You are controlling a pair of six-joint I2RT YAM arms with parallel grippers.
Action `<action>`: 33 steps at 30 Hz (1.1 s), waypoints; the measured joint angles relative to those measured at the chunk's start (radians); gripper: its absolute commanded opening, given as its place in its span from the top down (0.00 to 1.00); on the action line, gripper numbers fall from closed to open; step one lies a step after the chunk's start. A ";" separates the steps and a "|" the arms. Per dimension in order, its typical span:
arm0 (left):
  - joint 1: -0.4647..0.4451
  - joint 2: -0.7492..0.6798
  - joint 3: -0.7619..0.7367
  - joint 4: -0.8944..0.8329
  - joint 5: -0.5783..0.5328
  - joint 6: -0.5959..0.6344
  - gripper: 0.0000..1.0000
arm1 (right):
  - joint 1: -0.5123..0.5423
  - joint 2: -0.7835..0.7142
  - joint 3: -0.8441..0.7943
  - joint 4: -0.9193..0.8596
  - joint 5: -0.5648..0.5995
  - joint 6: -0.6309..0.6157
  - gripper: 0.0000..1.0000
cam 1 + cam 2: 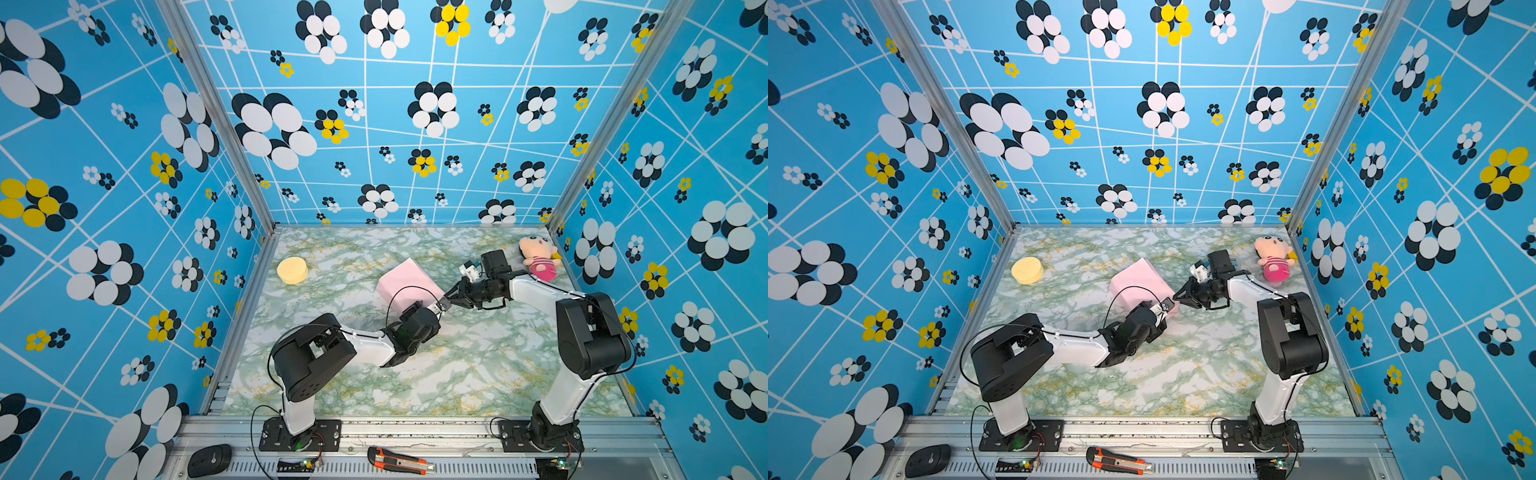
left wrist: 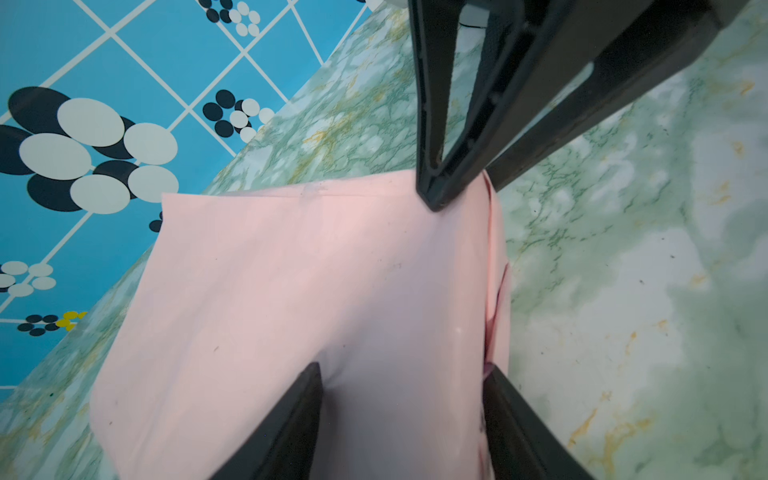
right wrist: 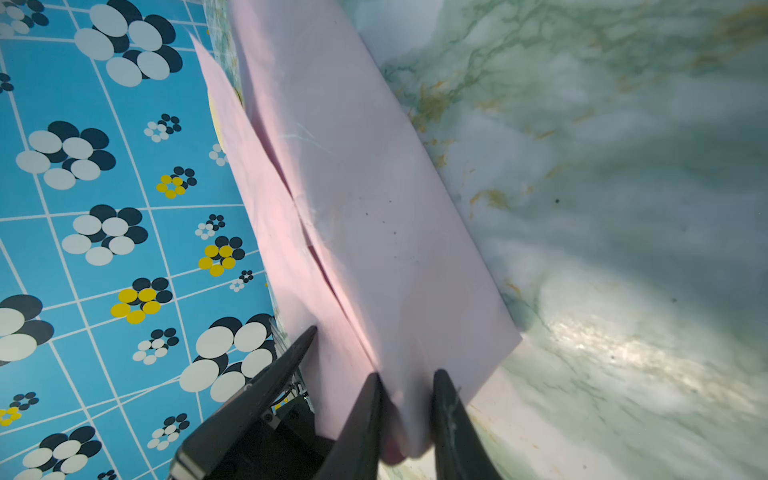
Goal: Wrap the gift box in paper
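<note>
Right wrist: right gripper (image 3: 405,411) part open around paper (image 3: 353,187) edge | left gripper (image 2: 401,382) spread, straddling paper

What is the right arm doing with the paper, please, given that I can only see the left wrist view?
Observer: In its own wrist view, the right gripper has its jaws part open around a fold of the paper.
Operator: Thank you. Is anything else lying nearby?
Observer: Yes, both top views show a plush doll at the far right, apart from the paper.
Operator: And on the left side?
Observer: A round yellow disc sits far left, also apart from the paper.
</note>
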 measured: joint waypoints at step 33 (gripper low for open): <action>0.035 -0.034 -0.106 0.154 0.086 -0.095 0.38 | 0.210 -0.133 -0.520 0.718 0.258 0.584 0.97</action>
